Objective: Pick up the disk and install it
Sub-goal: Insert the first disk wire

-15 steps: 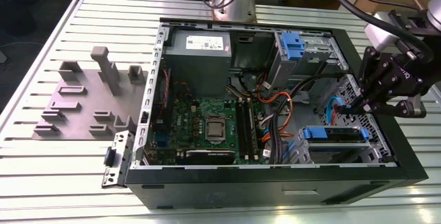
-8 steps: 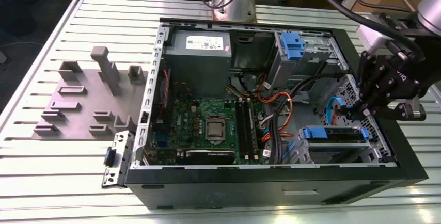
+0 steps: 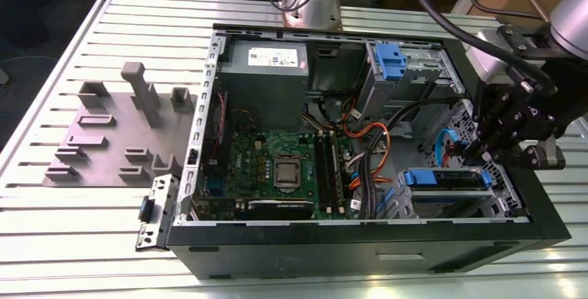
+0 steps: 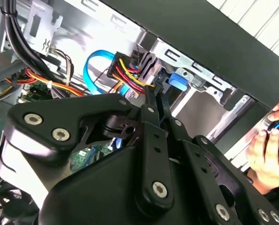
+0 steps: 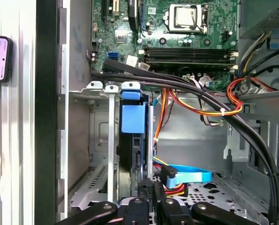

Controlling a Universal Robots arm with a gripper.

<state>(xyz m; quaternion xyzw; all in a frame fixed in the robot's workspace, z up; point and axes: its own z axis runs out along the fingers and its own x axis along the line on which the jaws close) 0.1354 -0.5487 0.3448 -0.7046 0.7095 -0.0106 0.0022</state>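
Currently the open black desktop computer case [image 3: 368, 251] lies on the grey slatted metal counter [image 3: 55, 182]. The disk [image 3: 445, 178], a flat silver drive in a blue plastic carrier, sits in the grey sheet-metal drive bay [image 5: 111, 140] at the case's corner; the first wrist view shows it edge-on between the bay rails.

The black gripper [image 5: 152, 180] is above the edge of the case's open top, just beside the disk's rear edge. Its fingers [image 4: 151, 101] are pressed together, with nothing seen between them. I cannot tell whether the tips touch the carrier.

Judgement: seating calls for a push straight along the rails, without tilt. The flat blue data cable [image 5: 191, 177] and the bundle of red, yellow and orange wires [image 5: 200, 110] lie close to the fingers and could snag. A person's hand [image 4: 270, 150] is near the case wall.
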